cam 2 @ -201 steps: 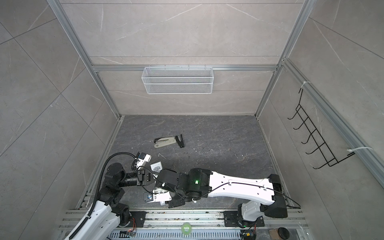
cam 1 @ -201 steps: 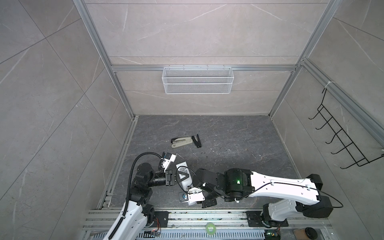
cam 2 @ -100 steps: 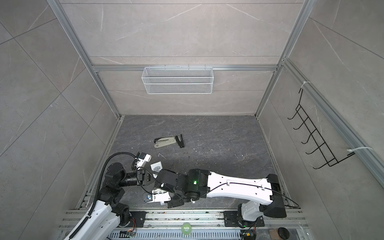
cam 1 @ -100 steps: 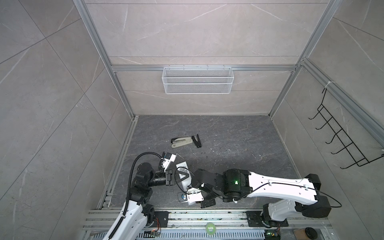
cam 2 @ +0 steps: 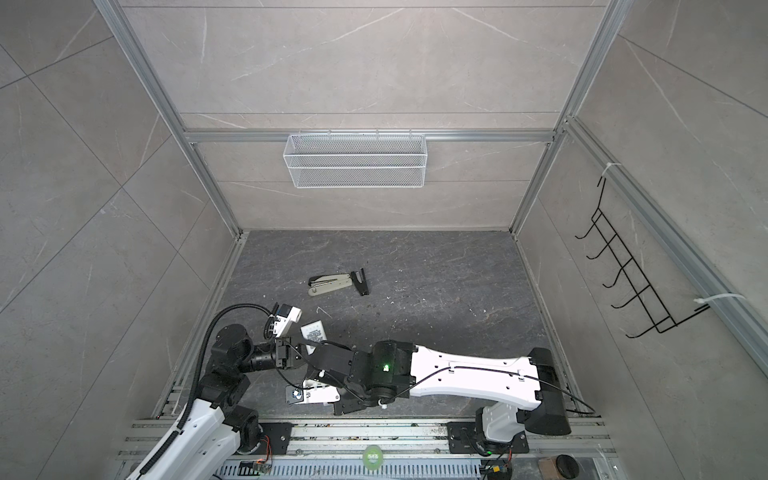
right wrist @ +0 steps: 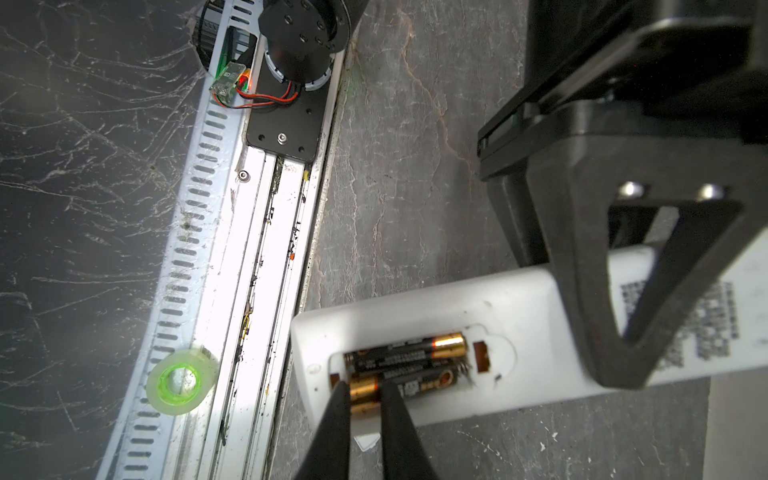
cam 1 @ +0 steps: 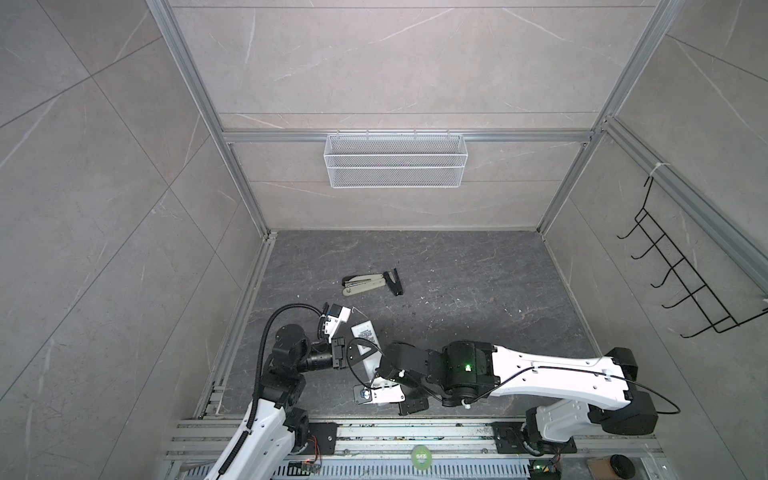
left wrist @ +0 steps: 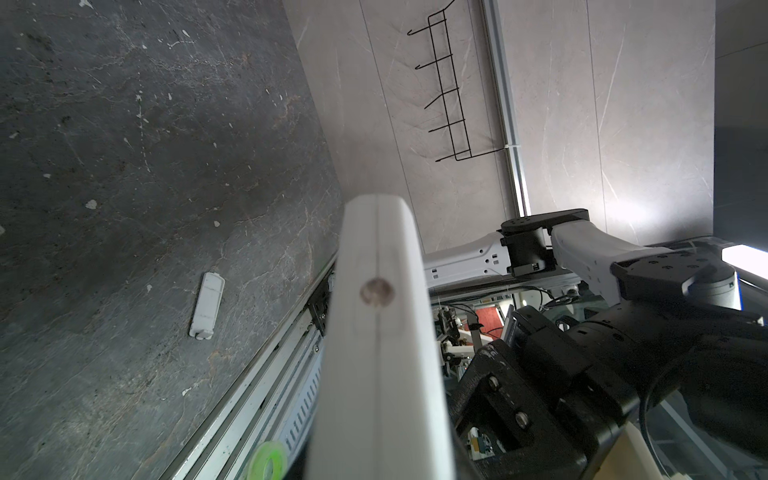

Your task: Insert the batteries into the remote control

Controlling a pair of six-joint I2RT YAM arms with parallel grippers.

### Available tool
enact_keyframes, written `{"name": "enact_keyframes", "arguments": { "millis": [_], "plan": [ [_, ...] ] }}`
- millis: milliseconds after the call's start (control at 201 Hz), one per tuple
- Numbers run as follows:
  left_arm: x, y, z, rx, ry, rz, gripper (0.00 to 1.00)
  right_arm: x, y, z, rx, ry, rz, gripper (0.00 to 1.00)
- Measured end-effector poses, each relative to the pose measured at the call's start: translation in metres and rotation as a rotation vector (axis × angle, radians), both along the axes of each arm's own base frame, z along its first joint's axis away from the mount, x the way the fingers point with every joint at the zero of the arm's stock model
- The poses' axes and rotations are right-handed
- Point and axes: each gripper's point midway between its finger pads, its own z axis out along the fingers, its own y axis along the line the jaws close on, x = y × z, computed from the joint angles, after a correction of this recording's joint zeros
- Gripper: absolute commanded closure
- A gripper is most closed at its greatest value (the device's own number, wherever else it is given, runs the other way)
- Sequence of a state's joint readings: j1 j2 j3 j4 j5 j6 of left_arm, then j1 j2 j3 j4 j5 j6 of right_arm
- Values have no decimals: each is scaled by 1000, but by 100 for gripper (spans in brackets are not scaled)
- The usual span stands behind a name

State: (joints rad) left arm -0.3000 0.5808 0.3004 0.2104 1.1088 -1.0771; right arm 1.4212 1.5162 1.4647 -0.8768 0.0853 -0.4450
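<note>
Though the right arm (cam 1: 540, 374) covers its near end from above, the remote control (cam 1: 365, 335) is at 8 o'clock of the dark veined floor (cam 1: 457, 291), clenched in the left claw (cam 1: 360, 353). Its open back holds both batteries (right wrist: 407, 353), black cylinders with copper bands. The right claw (right wrist: 365, 387) has its tips a slit apart on one copper end; whether they grasp it I cannot tell. A beige stapler (cam 1: 363, 284) lies splayed at the remote's 12 o'clock, a clear tape roll (right wrist: 153, 384) on the aluminium rail (cam 1: 374, 432).
</note>
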Motion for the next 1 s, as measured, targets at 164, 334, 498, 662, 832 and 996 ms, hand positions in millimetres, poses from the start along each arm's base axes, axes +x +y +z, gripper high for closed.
{"name": "enact_keyframes", "arguments": {
  "millis": [164, 334, 498, 662, 832, 996],
  "plan": [
    [3, 1, -1, 3, -2, 14, 100, 3, 0, -2, -3, -17, -10, 85],
    [5, 1, -1, 6, -6, 29, 100, 6, -1, -5, -13, -40, -21, 85],
    [8, 1, -3, 11, -3, 38, 100, 9, -1, -6, -21, -53, -29, 86],
    [9, 1, -3, 13, -4, 44, 100, 10, -1, -8, -24, -60, -33, 86],
    [11, 2, -4, 14, -6, 54, 100, 12, -1, -9, -24, -69, -39, 87],
    [13, 2, -4, 17, -6, 65, 100, 15, -1, -10, -22, -81, -46, 87]
  ]
}}
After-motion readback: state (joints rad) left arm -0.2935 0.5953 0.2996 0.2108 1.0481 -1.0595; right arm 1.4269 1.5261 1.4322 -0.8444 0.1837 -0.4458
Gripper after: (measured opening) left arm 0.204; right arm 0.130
